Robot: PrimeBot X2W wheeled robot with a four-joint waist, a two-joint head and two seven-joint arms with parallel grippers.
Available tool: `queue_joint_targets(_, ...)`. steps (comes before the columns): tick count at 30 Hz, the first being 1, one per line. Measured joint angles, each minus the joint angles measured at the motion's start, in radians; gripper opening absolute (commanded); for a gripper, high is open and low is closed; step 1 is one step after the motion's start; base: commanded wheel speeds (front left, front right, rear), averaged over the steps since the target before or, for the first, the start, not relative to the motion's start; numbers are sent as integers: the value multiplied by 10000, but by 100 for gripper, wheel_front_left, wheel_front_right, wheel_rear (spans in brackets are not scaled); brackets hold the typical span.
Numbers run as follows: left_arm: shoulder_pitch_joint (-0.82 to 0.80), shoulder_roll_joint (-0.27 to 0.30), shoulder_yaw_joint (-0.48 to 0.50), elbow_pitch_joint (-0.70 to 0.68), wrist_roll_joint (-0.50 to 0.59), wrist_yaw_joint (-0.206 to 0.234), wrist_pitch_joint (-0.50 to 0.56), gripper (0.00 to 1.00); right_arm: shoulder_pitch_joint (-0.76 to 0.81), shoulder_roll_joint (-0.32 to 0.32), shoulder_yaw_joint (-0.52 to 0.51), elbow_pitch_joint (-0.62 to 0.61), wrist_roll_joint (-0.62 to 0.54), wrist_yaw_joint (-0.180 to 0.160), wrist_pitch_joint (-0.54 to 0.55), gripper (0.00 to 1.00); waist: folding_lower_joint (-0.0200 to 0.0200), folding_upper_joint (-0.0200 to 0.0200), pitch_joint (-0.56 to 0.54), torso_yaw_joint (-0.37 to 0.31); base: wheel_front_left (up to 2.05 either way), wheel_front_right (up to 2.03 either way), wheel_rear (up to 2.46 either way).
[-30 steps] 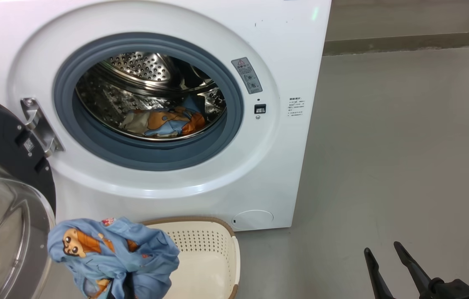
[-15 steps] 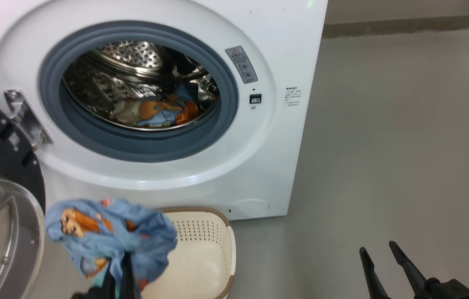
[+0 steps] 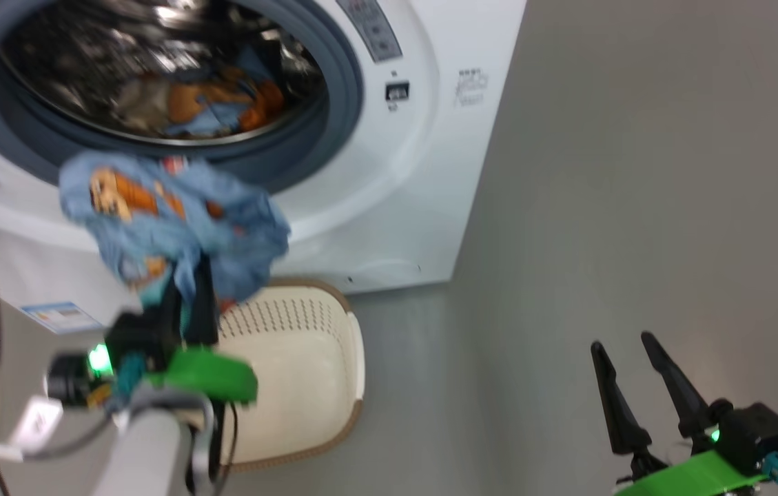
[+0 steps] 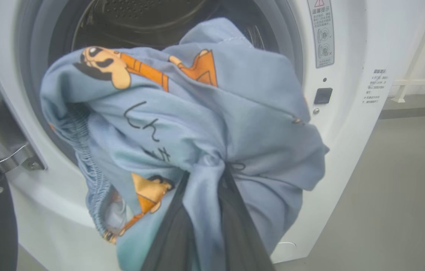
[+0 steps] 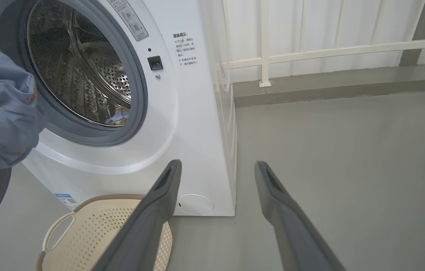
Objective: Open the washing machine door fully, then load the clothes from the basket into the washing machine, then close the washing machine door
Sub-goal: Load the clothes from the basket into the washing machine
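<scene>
Basket (image 3: 306, 372) on flr (image 3: 602, 207) before washing machine (image 3: 423, 186)

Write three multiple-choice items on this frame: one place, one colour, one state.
1. Where is the basket?
A inside the drum
B on the floor in front of the washing machine
C on top of the machine

2. Main colour of the garment held by the left gripper?
A red
B white
C light blue

3. State of the right gripper?
A open, empty
B shut on cloth
C shut, empty

Key:
1 B, it sits on the floor below the machine's front.
2 C, the cloth is light blue with orange prints.
3 A, its fingers stand apart with nothing between them.
</scene>
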Motion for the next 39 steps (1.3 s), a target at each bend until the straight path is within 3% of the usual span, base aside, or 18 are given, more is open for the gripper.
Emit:
queue_joint_targets(9,-3514,428,692,1705,520,12,-2,0,-1086,17,320,71,382,0,0,100,0,0,1629,-521,0,0,0)
queue_joint_targets(25,-8950,2569,924,5474,1659,201,0,0,-1952,171,1133,594,978,0,0,100,0,0,3986,-2229,0,0,0)
queue_joint_targets(39,-11568,3868,637,7407,2251,314,0,0,-2042,165,1476,675,1252,0,0,100,0,0,5467,-3497,0,0,0)
